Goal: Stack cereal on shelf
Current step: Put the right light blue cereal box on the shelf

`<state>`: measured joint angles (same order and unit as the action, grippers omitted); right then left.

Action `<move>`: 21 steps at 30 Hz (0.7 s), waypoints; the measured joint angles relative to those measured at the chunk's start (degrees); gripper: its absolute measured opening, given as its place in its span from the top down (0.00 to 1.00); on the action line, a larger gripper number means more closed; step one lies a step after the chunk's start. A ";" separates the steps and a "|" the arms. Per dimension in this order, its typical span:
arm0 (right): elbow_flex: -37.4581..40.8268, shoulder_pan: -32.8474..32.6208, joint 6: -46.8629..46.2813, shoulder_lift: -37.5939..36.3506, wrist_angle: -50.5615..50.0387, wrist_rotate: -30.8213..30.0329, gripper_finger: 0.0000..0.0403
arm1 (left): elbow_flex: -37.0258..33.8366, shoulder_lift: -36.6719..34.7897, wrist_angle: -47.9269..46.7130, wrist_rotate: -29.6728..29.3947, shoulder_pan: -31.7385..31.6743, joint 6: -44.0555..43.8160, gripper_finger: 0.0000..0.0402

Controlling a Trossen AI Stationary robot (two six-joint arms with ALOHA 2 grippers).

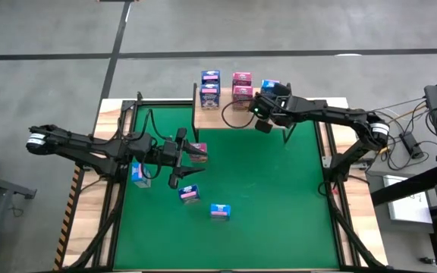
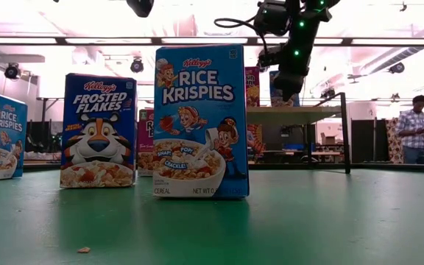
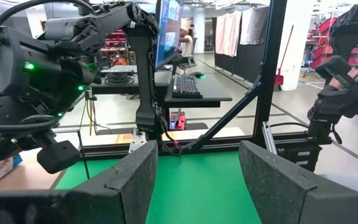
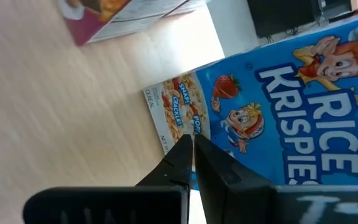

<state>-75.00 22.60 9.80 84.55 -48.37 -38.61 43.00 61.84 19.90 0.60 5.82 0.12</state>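
Your right gripper (image 1: 262,112) sits clenched and empty over the shelf (image 1: 226,120) near its right end, fingertips just beside a light-blue Rice Krispies box (image 4: 291,118) standing there. Your left gripper (image 1: 179,157), jaws parted and holding nothing, hovers by the pink box (image 1: 197,152) on the green tabletop (image 1: 279,197), nearest the loose cereal (contact with it is hard to make out).

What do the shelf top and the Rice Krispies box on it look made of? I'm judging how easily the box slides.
The shelf top looks like light wood with a smooth, matte finish: faint grain shows. The Rice Krispies box looks like thin printed cardboard, slightly glossy, judging by its folded edges and colour print. Exact coatings can't be told.
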 joint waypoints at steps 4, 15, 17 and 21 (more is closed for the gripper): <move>0.00 0.92 0.30 0.00 1.25 0.03 0.98 | 0.00 0.00 0.00 0.01 -0.02 0.00 0.48; 0.02 3.36 1.54 0.00 4.07 3.08 0.98 | 0.00 0.00 0.00 0.01 -0.01 0.24 0.48; 0.02 3.84 1.78 0.00 4.12 3.06 0.98 | 0.00 0.00 0.00 0.00 -0.01 0.22 0.48; 0.02 4.40 1.96 0.00 4.12 3.06 0.98 | 0.00 0.00 0.00 0.00 0.00 0.00 0.48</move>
<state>-74.98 27.00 11.77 84.55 -44.25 -35.55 43.00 61.84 19.90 0.60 5.82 0.12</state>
